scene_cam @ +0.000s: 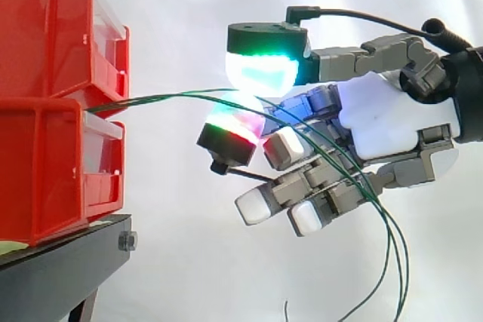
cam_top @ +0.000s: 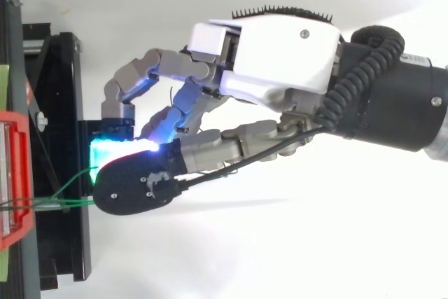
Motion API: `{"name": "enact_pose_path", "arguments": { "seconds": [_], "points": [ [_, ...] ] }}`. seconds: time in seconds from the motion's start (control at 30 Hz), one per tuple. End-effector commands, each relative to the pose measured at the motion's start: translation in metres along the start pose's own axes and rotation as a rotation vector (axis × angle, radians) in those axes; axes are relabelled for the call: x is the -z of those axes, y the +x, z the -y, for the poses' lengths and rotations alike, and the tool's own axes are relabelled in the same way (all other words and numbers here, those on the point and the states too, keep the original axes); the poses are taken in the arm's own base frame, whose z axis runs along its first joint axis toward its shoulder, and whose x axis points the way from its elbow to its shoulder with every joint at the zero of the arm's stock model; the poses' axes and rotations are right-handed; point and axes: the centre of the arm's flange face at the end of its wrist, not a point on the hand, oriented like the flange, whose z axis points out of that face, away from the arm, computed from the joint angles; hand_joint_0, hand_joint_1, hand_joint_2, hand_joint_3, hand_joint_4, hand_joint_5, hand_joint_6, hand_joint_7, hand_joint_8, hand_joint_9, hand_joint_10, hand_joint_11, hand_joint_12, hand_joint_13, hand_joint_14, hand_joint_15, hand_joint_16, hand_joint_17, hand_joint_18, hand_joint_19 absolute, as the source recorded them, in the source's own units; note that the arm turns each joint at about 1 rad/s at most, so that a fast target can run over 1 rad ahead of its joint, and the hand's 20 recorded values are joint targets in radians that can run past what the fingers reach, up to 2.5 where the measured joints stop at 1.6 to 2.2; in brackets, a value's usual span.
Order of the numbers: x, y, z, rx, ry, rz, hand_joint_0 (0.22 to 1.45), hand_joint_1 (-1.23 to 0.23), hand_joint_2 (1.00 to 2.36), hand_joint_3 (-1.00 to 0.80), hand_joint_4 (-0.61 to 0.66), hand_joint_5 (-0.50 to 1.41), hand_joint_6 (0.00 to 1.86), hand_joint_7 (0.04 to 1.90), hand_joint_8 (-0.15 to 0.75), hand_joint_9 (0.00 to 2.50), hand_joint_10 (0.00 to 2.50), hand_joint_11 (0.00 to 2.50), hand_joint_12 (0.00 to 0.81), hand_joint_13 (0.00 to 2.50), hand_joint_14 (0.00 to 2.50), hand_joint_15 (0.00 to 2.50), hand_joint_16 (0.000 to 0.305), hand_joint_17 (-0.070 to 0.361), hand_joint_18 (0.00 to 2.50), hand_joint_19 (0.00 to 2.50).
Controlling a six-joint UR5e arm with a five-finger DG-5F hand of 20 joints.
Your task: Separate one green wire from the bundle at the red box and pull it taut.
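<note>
The hand (scene_cam: 377, 122) sits to the right of the red box (scene_cam: 45, 171), its fingers (scene_cam: 260, 69) partly curled by the green wires (scene_cam: 151, 97). Several strands seem to run between them, bowed and hanging loose beyond, so separating one and pulling it taut both look undone.

Red bins (scene_cam: 45, 141) cut off at L edge, green wires (scene_cam: 181, 95) exit btm edge — mid-run passes in front of robot hand (scene_cam: 385, 115).

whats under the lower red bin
A black stand carries the lower red bin, with a bolt on its front corner. The bin covers the stand's top, but something yellow-green shows between them.
</note>
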Motion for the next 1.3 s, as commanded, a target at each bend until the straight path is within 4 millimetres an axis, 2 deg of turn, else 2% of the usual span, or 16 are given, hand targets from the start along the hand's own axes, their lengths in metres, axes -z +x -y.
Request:
{"name": "enact_pose_path", "arguments": {
  "seconds": [0.0, 0.2, 0.37, 0.57, 0.63, 0.8, 0.83, 0.9, 0.97, 1.0, 1.07, 1.1, 1.17, 1.27],
  "points": [
    [0.0, 0.0, 0.0, 0.0, 0.001, 0.0, 0.58, -0.73, 1.02, -0.1, 0.02, -0.13, 0.92, 0.98, 0.284, 1.16, 0.02, 0.75, 0.343, 0.81, 0.02, 0.46, 0.057, 0.129, 0.78, 0.65],
    [0.004, -0.003, -0.001, 0.007, 0.02, 0.002, 0.59, -0.74, 1.02, -0.06, 0.01, -0.12, 0.92, 1.01, 0.286, 1.16, 0.02, 0.74, 0.347, 0.8, 0.02, 0.46, 0.059, 0.132, 0.78, 0.64],
    [0.018, -0.008, -0.015, 0.054, 0.054, 0.002, 0.58, -0.74, 1.02, -0.03, 0.02, -0.11, 0.93, 1.03, 0.291, 1.14, 0.03, 0.73, 0.358, 0.81, 0.02, 0.46, 0.06, 0.136, 0.8, 0.63],
    [0.022, -0.009, -0.018, 0.093, 0.067, 0.004, 0.59, -0.73, 1.02, -0.03, 0.01, -0.11, 0.93, 1.03, 0.298, 1.13, 0.02, 0.72, 0.361, 0.81, 0.02, 0.46, 0.061, 0.136, 0.79, 0.63],
    [0.022, -0.01, -0.014, 0.098, 0.072, 0.003, 0.59, -0.73, 1.02, -0.03, 0.02, -0.11, 0.93, 1.03, 0.299, 1.13, 0.02, 0.73, 0.36, 0.81, 0.02, 0.46, 0.06, 0.136, 0.79, 0.63],
    [0.017, -0.01, 0.018, 0.082, 0.039, 0.021, 0.59, -0.73, 1.02, -0.04, 0.01, -0.11, 0.94, 1.0, 0.293, 1.13, 0.02, 0.82, 0.361, 0.81, 0.02, 0.46, 0.06, 0.135, 0.79, 0.62],
    [0.012, -0.009, 0.03, 0.068, -0.005, 0.026, 0.59, -0.72, 1.02, -0.04, 0.01, -0.12, 0.94, 1.0, 0.301, 1.15, 0.03, 1.04, 0.361, 0.8, 0.02, 0.48, 0.06, 0.134, 0.79, 0.62],
    [0.009, -0.007, 0.035, 0.055, -0.043, 0.026, 0.59, -0.72, 1.02, -0.04, 0.01, -0.12, 0.94, 1.0, 0.315, 1.12, 0.02, 1.3, 0.359, 0.8, 0.02, 0.53, 0.059, 0.133, 0.79, 0.62],
    [0.006, -0.004, 0.048, 0.037, -0.093, 0.024, 0.59, -0.72, 1.02, -0.04, 0.0, -0.12, 0.94, 0.99, 0.316, 1.05, 0.01, 1.33, 0.353, 0.79, 0.02, 0.52, 0.058, 0.13, 0.78, 0.61],
    [0.005, -0.003, 0.05, 0.033, -0.107, 0.024, 0.59, -0.72, 1.02, -0.04, 0.0, -0.12, 0.94, 0.99, 0.321, 1.04, 0.01, 1.32, 0.353, 0.78, 0.02, 0.52, 0.058, 0.13, 0.78, 0.61],
    [0.002, -0.001, 0.054, 0.023, -0.151, 0.024, 0.59, -0.72, 1.02, -0.04, -0.02, -0.12, 0.94, 0.99, 0.295, 0.79, 0.02, 0.9, 0.347, 0.74, 0.02, 0.48, 0.057, 0.128, 0.77, 0.61],
    [0.001, -0.001, 0.053, 0.021, -0.164, 0.024, 0.59, -0.72, 1.02, -0.04, -0.02, -0.12, 0.94, 0.98, 0.292, 0.78, 0.02, 0.86, 0.346, 0.74, 0.02, 0.48, 0.057, 0.128, 0.77, 0.6],
    [-0.001, 0.0, 0.053, 0.016, -0.195, 0.027, 0.58, -0.72, 1.02, -0.04, -0.03, -0.12, 0.94, 0.97, 0.279, 0.63, 0.01, 0.54, 0.341, 0.72, 0.02, 0.44, 0.057, 0.127, 0.77, 0.6],
    [0.0, 0.002, 0.055, 0.025, -0.189, 0.028, 0.58, -0.72, 1.02, -0.03, -0.04, -0.12, 0.94, 0.96, 0.271, 0.55, 0.01, 0.37, 0.333, 0.7, 0.01, 0.39, 0.056, 0.127, 0.76, 0.59]
  ]
}}
